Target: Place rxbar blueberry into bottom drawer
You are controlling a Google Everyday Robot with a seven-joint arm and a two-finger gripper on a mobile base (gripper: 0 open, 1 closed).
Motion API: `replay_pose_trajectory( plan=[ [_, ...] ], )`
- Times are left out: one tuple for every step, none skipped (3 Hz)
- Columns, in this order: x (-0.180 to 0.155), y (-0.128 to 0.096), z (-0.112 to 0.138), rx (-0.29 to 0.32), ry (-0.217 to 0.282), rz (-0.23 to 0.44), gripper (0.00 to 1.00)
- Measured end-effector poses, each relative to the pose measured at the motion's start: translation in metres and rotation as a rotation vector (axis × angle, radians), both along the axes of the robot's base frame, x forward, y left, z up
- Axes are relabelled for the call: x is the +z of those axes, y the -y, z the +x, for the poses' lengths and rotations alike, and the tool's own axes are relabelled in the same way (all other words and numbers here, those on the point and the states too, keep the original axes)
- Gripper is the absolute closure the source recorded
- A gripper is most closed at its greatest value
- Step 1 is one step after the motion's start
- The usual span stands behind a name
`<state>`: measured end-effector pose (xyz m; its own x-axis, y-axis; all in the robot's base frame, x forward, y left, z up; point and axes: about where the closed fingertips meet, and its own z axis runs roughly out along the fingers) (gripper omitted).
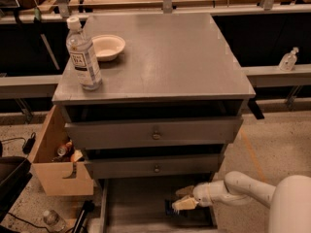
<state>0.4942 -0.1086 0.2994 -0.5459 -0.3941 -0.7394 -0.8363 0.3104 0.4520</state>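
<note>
My jaws stand apart with a dark gap between the two pale fingers, gripping nothing. They belong to my gripper (183, 198), which reaches in from the right, low over the pulled-out bottom drawer (131, 198) and under the two knobbed drawers.

The drawer floor is dim, and its front edge is cut off by the bottom of the view. My arm (243, 191) runs out of view at the lower right.

The blue snack bar (171, 209) shows only as a dark strip on the drawer floor. It lies just below and a little left of my lower finger, which hides its right end. I cannot tell whether that finger touches it.

Up on the table (165, 57), a water bottle (83, 55) stands upright near the left edge with a shallow bowl (108, 46) just behind it. A cardboard box (58, 176) sits on the floor to the left, its contents too dark to make out.
</note>
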Motion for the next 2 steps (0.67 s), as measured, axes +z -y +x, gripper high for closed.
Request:
replay_pose_trajectory(
  plan=[
    [-0.0006, -0.002, -0.0007, 0.003, -0.002, 0.002, 0.0],
    [-0.0006, -0.0021, -0.0008, 0.003, -0.002, 0.002, 0.0]
  ],
)
